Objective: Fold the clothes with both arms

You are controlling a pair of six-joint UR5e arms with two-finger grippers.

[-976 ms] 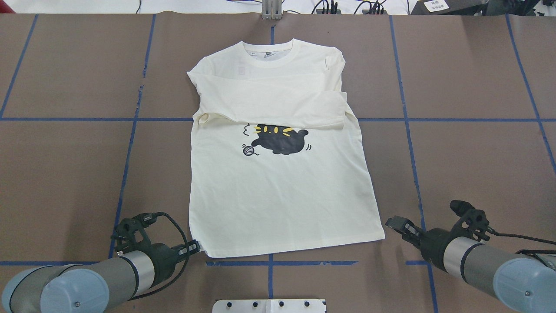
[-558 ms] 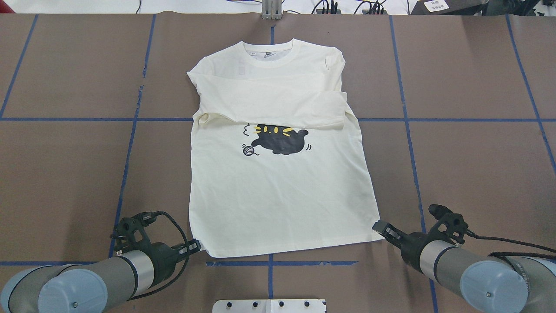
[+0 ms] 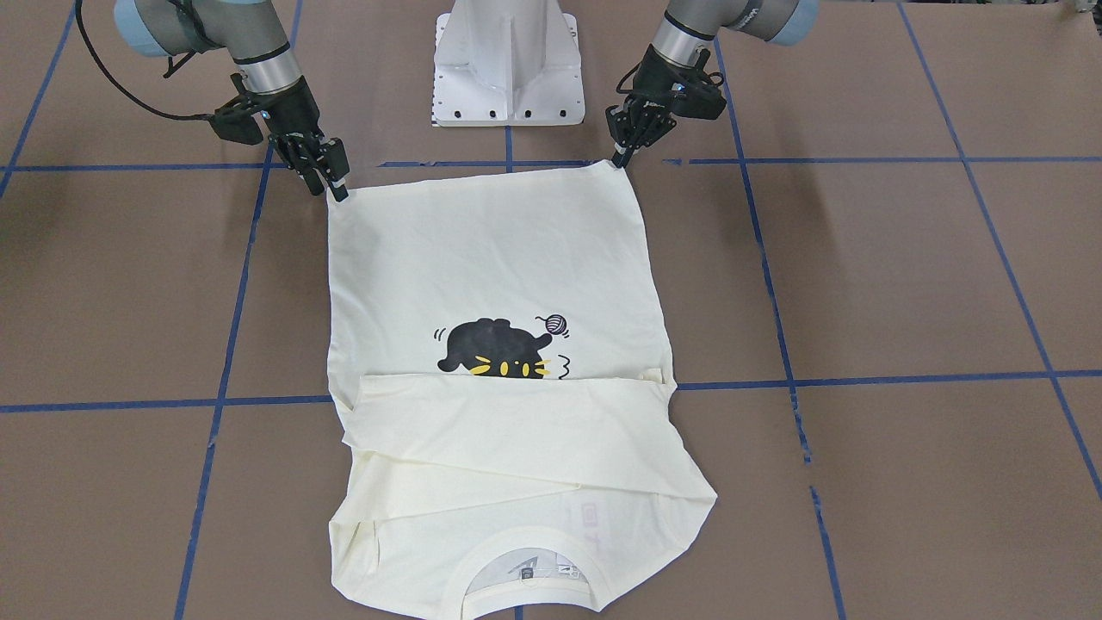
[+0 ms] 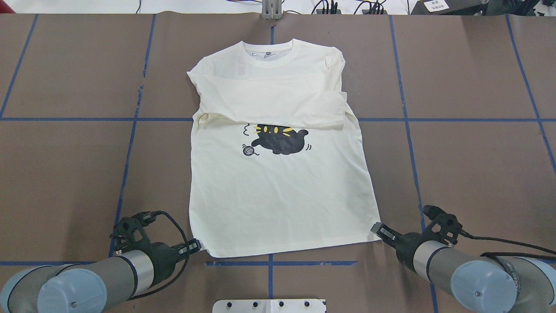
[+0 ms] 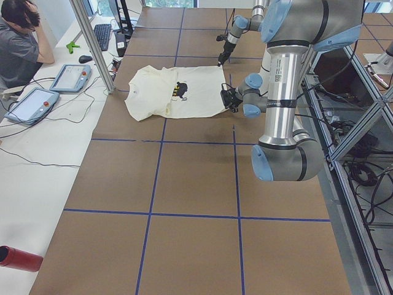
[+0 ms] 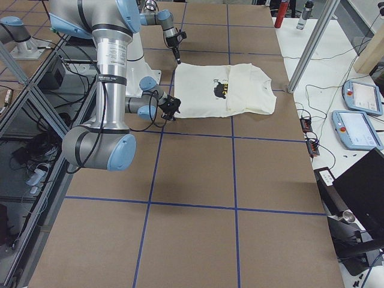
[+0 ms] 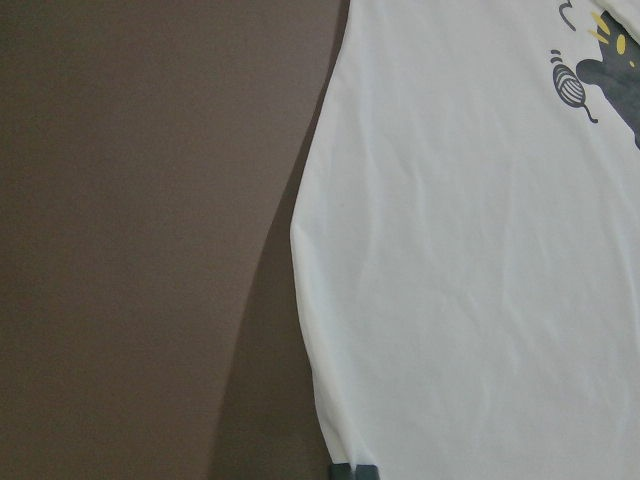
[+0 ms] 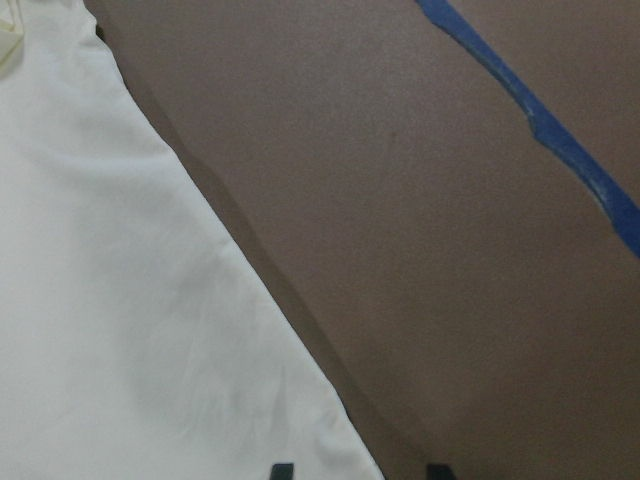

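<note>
The cream-white shirt lies flat, front up, collar at the far side, both sleeves folded across the chest above the black cat print. My left gripper sits low at the near-left hem corner. In its wrist view a single dark tip shows at the hem edge, so it looks shut on the hem. My right gripper is at the near-right hem corner and open. Its two fingertips straddle the corner of the shirt. In the front-facing view the right gripper and left gripper touch the hem's two corners.
The white pedestal base stands between the arms, just behind the hem. Blue tape lines grid the brown table. A seated person and tablets are at a side bench. A red bottle lies at the table's end.
My right gripper has moved down and slightly left at the shirt's near-right hem corner. My left arm and the shirt have not moved.
</note>
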